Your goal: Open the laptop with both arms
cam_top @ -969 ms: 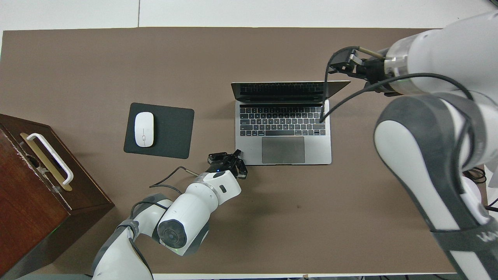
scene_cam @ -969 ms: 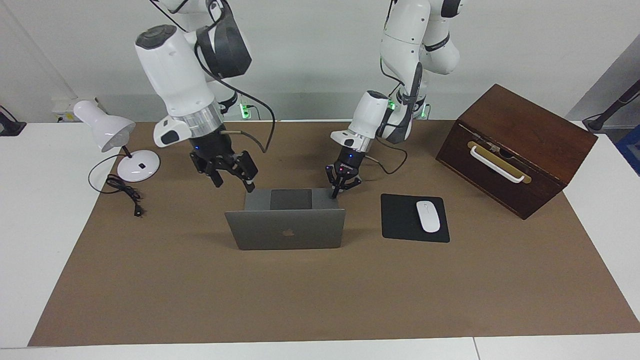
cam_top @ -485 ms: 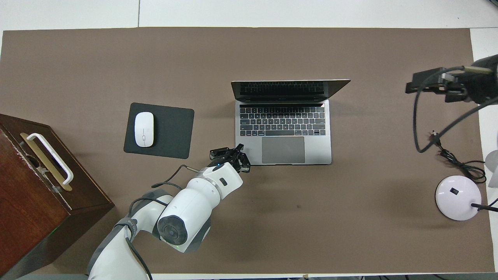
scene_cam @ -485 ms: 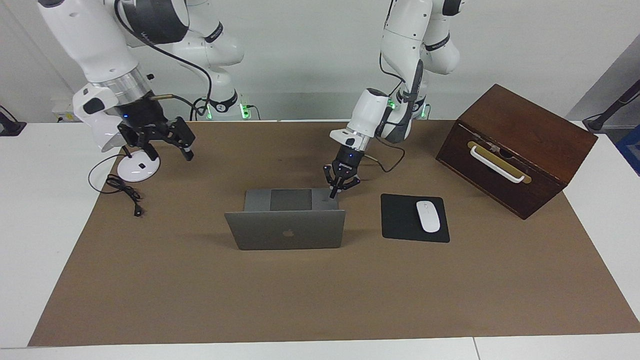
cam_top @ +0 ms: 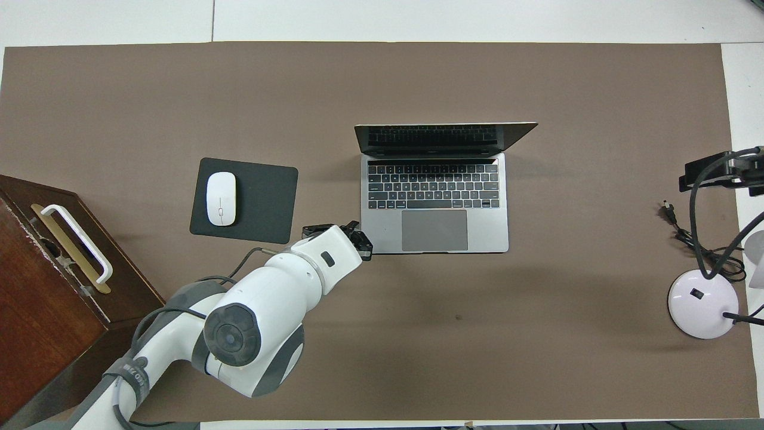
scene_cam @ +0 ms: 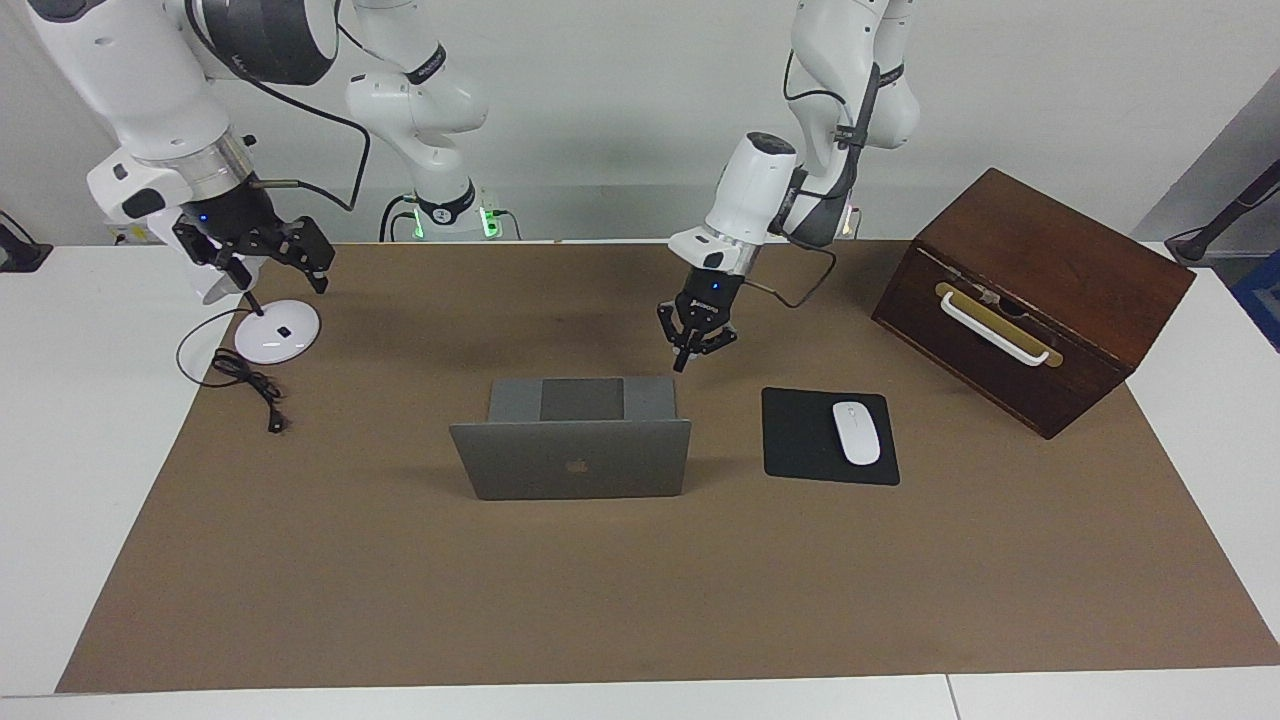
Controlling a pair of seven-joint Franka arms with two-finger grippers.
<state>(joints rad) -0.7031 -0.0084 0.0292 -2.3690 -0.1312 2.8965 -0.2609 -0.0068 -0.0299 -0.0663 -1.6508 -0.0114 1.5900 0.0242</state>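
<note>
I read the laptop as already open: its lid stands up with the logo facing away from the robots, keyboard bared toward them, so neither arm needs to hold it. My left gripper hangs in the air just above the base's near corner at the left arm's end, touching nothing, fingers closed and empty. My right gripper is well apart from the laptop, raised high beyond the lamp, fingers spread wide, holding nothing.
</note>
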